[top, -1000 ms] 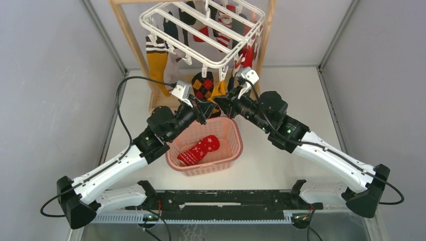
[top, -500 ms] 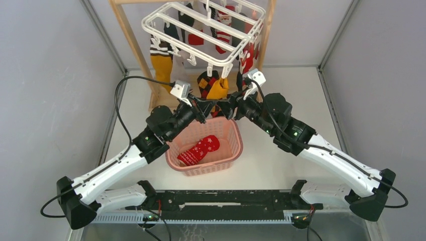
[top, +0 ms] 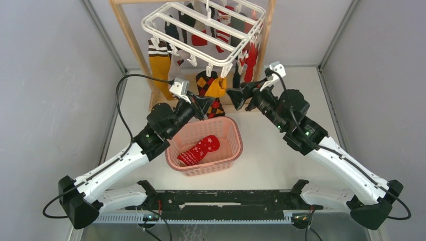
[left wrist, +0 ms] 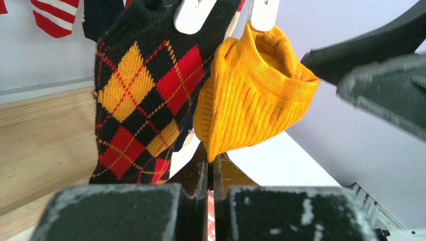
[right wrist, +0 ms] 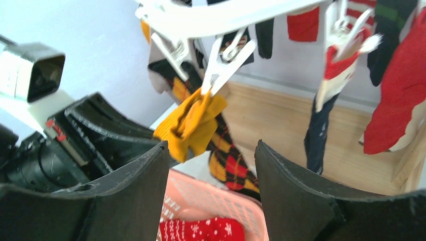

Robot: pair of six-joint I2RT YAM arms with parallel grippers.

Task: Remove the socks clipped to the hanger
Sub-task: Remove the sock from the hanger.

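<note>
Hanger (right wrist: 211,20): white frame at the wooden stand (top: 131,42), far middle of the tabletop (top: 281,165), socks (top: 160,63) clipped all round. Left pincer (top: 206,103) shut, tips at the lower edge of the clipped mustard sock (left wrist: 251,95), beside the argyle sock (left wrist: 135,90). Right pincer (top: 234,95) wide, holding nothing, just right of the mustard sock; pink basket (top: 201,169) near, red sock (top: 200,149) inside.

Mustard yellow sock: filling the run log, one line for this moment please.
mustard yellow ribbed sock: clipped to white plastic hanger | left gripper: shut on its tip | right gripper: open, nearby
</note>
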